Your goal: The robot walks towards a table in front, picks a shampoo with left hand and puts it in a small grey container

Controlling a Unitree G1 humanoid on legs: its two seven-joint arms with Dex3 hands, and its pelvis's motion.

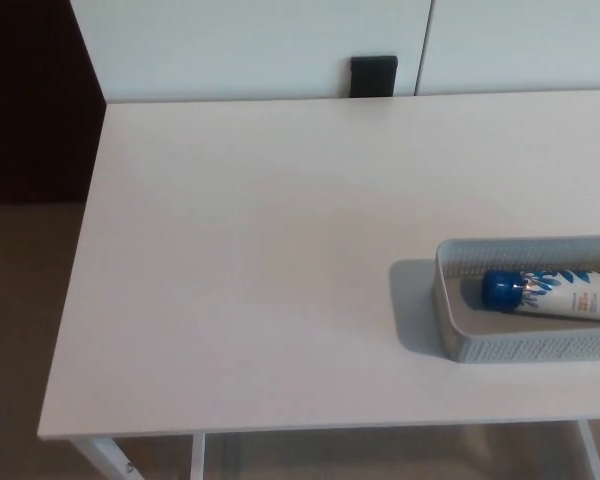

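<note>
Currently left hand, right hand both out of view; pose and grip unknowable. White table (250,260) spans view. Grey container (520,346) sits near right edge, cut by frame; shampoo tube (575,297) lies flat inside, blue cap (501,288) pointing left.

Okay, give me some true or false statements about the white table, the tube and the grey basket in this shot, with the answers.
1. The shampoo tube lies inside the grey container. True.
2. Its blue cap points toward picture right. False: it points toward picture left.
3. Both robot hands hover over the table. False: no hand is in view.
4. The grey container sits at the table's right side, partly cut off by the picture edge. True.
</note>
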